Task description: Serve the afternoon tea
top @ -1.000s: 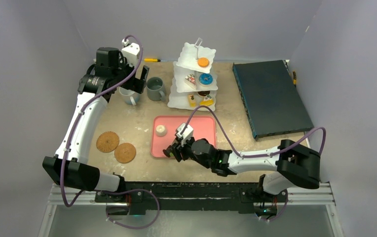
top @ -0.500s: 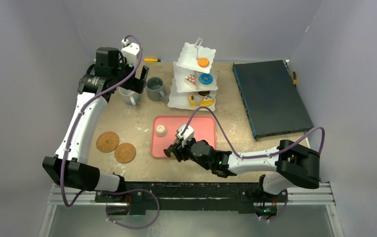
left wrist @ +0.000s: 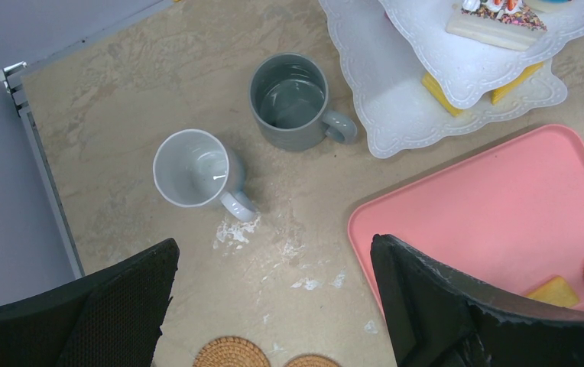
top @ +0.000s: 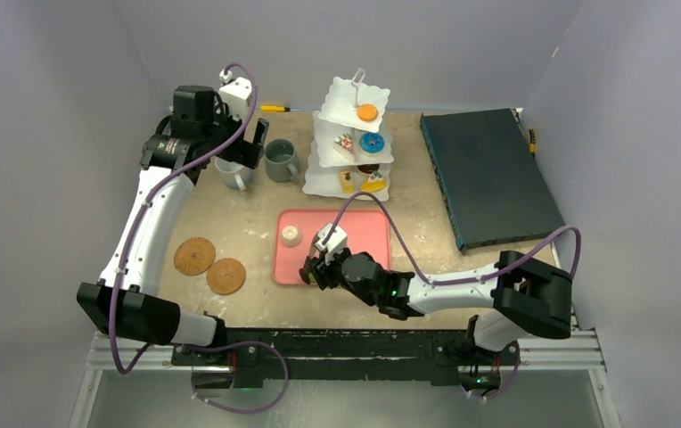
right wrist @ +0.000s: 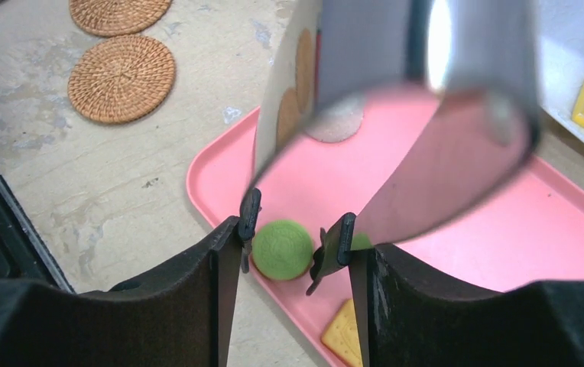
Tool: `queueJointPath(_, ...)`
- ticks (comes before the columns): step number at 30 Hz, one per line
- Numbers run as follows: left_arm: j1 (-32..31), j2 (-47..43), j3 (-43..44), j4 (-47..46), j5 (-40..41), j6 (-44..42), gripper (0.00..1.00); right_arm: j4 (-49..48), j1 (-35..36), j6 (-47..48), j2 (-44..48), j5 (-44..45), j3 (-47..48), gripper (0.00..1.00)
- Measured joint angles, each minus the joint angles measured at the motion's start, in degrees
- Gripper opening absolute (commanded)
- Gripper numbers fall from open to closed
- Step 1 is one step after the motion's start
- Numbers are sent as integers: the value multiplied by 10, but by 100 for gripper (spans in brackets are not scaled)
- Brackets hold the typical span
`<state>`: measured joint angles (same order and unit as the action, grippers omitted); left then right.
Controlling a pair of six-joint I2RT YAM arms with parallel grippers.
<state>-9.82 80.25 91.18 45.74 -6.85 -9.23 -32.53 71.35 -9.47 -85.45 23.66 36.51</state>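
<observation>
Squeezing the tongs (right wrist: 426, 153) slightly tighter than a second ago, the right claw (top: 316, 269) closes their tips around the green pastry (right wrist: 281, 248) on the pink tray (right wrist: 503, 229); lift-off appears imminent. The left claw (left wrist: 274, 306) hangs wide.

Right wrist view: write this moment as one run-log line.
right gripper: holds tongs | tips: flank green round pastry on pink tray | left gripper: open

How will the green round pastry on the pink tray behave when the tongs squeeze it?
The green pastry looks round, so it may slip or roll if the tongs pinch off-centre. It seems small, probably light. Near the rim of the pink tray, a nudge might push it off.
</observation>
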Motion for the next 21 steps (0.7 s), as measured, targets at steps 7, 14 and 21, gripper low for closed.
queueJointPath(7, 0, 0, 0, 0, 0, 0, 96, -5, -14, 19, -4, 9, 3, 52)
queueJointPath(14, 0, 0, 0, 0, 0, 0, 96, 1, -31, 36, -16, 9, 15, 52)
queueJointPath(21, 0, 0, 0, 0, 0, 0, 96, -15, -31, 47, -24, 10, 15, 49)
